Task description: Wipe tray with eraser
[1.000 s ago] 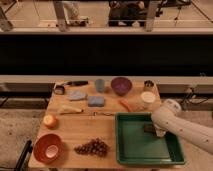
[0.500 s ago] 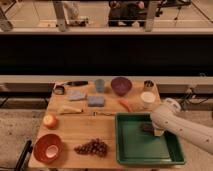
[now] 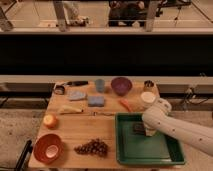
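Since the earlier frames your white arm (image 3: 172, 127) has slid a little to the left across the large rectangular green plastic tray with the raised rim (image 3: 150, 151), and the dark block under its tip has shifted the same way. Nothing else on the wooden board (image 3: 80, 131) has changed place.

Your gripper (image 3: 144, 131) is down inside the tray, in its upper left part, near the back rim. It is shut, but the bulk of the arm covers it, so you cannot tell whether it has hold of anything. The small dark brown-black rectangular eraser (image 3: 137, 128) shows just at the gripper's left edge, low on the tray floor; you cannot tell whether the two touch.

The tray sits at the right front of the board. To its left lie a bunch of dark grapes (image 3: 92, 147) and a round orange-red bowl (image 3: 48, 148). Further back you have a small orange fruit (image 3: 50, 120), a pale yellow piece (image 3: 70, 109), a blue rectangular sponge (image 3: 96, 101) and a grey-blue cloth (image 3: 76, 94). Along the back edge stand a blue cup (image 3: 100, 85), a purple bowl (image 3: 121, 85) and a white bowl (image 3: 148, 97), with an orange carrot (image 3: 125, 105) just behind the tray's back rim.
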`<state>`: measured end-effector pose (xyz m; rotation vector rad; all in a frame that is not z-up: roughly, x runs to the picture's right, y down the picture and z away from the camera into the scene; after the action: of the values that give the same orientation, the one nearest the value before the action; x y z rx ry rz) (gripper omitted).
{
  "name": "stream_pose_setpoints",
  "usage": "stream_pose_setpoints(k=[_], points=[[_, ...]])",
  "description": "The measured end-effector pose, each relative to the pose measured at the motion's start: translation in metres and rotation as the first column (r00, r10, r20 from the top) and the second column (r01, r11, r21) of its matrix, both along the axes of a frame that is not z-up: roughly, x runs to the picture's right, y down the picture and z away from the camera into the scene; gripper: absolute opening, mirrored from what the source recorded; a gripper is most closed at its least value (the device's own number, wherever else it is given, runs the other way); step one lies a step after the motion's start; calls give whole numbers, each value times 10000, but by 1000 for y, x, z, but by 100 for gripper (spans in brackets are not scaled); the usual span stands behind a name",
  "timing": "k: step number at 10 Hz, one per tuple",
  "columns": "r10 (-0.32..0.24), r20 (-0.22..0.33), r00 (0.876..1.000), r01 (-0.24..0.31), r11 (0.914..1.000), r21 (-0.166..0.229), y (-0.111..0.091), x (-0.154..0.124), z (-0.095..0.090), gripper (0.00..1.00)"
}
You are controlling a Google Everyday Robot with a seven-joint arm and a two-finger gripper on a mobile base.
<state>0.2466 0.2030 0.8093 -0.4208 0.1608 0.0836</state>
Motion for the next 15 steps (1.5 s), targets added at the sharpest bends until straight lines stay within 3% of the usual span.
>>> stream_pose_setpoints(k=[4,10,15], points=[[-320,310,9990,317,9995,84,-1,-27,-1,0],[-301,770,9966,293,9995,127,3,-49,-9,0],[-441,616,9971,436,9990,94,40,-41,-32,0]])
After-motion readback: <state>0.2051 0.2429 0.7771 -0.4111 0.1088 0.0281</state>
